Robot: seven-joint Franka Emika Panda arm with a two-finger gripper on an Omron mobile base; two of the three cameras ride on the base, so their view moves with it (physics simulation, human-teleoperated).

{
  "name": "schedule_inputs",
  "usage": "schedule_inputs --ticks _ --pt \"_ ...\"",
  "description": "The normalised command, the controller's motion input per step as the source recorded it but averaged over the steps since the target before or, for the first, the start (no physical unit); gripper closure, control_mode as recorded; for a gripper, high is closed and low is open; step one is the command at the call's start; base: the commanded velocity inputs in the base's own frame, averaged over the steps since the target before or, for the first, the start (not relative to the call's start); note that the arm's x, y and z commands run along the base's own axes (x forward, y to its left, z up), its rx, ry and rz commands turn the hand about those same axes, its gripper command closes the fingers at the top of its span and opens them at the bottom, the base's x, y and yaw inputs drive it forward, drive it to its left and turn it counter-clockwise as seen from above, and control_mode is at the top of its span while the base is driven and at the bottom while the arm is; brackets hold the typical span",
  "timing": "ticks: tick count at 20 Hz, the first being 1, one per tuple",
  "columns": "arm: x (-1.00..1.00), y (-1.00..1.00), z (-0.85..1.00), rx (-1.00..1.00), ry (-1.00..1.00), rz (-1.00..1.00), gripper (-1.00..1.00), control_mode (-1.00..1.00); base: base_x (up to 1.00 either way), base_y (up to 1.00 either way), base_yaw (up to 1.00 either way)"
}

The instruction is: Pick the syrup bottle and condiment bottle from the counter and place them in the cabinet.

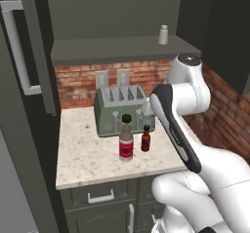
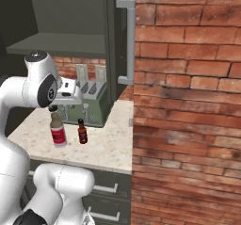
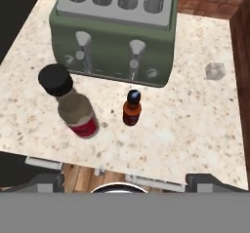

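Syrup bottle [image 3: 73,105] and condiment bottle [image 3: 132,108] stand side by side on your tabletop [image 3: 185,125] before the toaster [image 3: 117,32], end effector state I cannot tell, so descending carelessly could topple either.

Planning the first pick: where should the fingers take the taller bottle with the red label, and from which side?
Grip the taller bottle on its narrower neck just under the black cap, coming from above. It stands upright, with the toaster close behind and the small brown bottle beside it.

Green four-slot toaster [image 1: 124,109] against brick wall [image 1: 78,81]
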Motion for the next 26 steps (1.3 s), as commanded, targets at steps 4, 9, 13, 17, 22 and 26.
schedule_inputs --ticks 4,9,13,17,22,26 --pt "-0.28 0.07 -0.04 -0.01 -0.19 0.01 -1.0 -1.0 0.0 0.0 0.0" --pt "-0.31 0.13 -0.04 0.0 -0.2 0.0 -1.0 -1.0 0.0 0.0 0.0" --pt "-0.31 0.18 -0.04 0.0 -0.28 0.0 -1.0 -1.0 0.0 0.0 0.0" --pt "-0.1 0.34 -0.09 0.0 -0.2 0.0 -1.0 -1.0 0.0 0.0 0.0" --pt "-0.09 0.17 -0.09 0.0 -0.12 0.0 -1.0 -1.0 0.0 0.0 0.0" --pt "-0.16 0.2 -0.12 0.0 -0.09 0.0 -1.0 -1.0 0.0 0.0 0.0"
